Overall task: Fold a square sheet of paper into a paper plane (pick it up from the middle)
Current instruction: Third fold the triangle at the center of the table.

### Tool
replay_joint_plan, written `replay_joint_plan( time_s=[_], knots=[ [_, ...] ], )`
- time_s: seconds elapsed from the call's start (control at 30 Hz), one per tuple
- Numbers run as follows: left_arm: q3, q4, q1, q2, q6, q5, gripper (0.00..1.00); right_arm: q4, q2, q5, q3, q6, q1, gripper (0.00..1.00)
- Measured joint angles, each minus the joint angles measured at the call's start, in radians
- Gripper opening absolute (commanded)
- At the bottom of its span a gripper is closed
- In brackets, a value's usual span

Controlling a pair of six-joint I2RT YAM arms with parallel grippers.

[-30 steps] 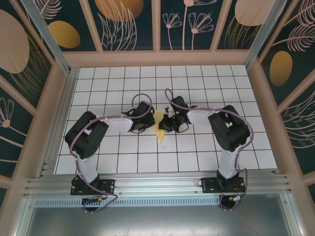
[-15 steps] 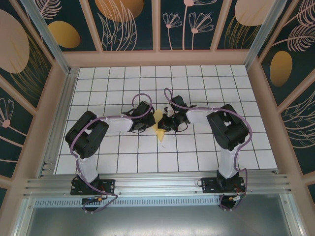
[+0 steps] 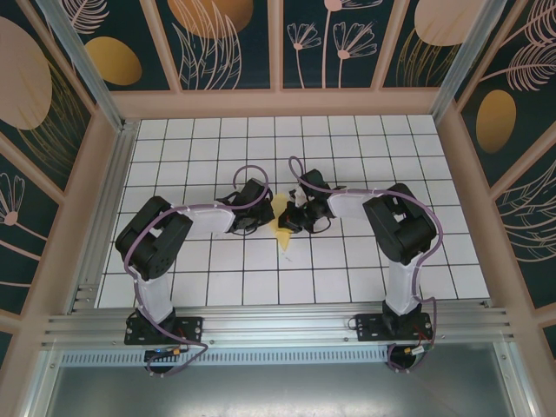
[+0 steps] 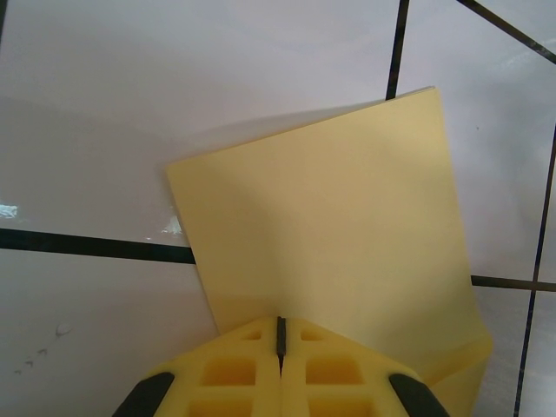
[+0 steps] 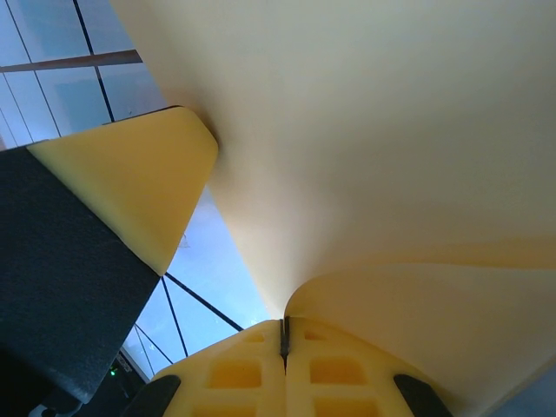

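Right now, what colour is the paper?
Pale yellow paper, unmarked; left wrist view shows it best.

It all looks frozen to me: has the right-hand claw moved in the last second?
Yes, slightly: the right gripper has slid left across the floor tiles, toward the left gripper.

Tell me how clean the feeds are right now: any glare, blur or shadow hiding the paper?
Top external: even light and sharp, but the paper is a small, partly covered patch. Left wrist: paper crisp, a soft shadow beyond its far edge, slight glare on the tiles. Right wrist: paper too close, soft and featureless; the tiles behind look bluish.
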Motion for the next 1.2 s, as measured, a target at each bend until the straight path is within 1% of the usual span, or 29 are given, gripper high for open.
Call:
replay_joint_plan(
  time_s=[0.3, 0.5, 0.7, 0.87, 1.0, 1.2],
  knots=[
    [0.0, 0.0, 0.0, 0.0, 0.0, 0.001, 0.05, 0.0, 0.01, 0.0, 0.001, 0.0, 0.0, 0.01],
    [0.0, 0.001, 0.0, 0.0, 0.0, 0.003, 0.05, 0.0, 0.016, 0.0, 0.003, 0.0, 0.0, 0.1],
    [0.0, 0.003, 0.0, 0.0, 0.0, 0.003, 0.05, 0.001, 0.016, -0.003, 0.01, -0.002, 0.0, 0.24],
    [0.0, 0.003, 0.0, 0.0, 0.0, 0.003, 0.05, 0.002, 0.016, -0.006, 0.018, -0.003, 0.0, 0.31],
    [0.0, 0.003, 0.0, 0.0, 0.0, 0.003, 0.05, 0.003, 0.016, -0.011, 0.019, -0.003, 0.0, 0.3],
    [0.0, -0.012, 0.0, -0.011, -0.001, 0.002, 0.06, 0.005, 0.019, -0.006, 0.019, 0.0, 0.0, 0.18]
  ],
)
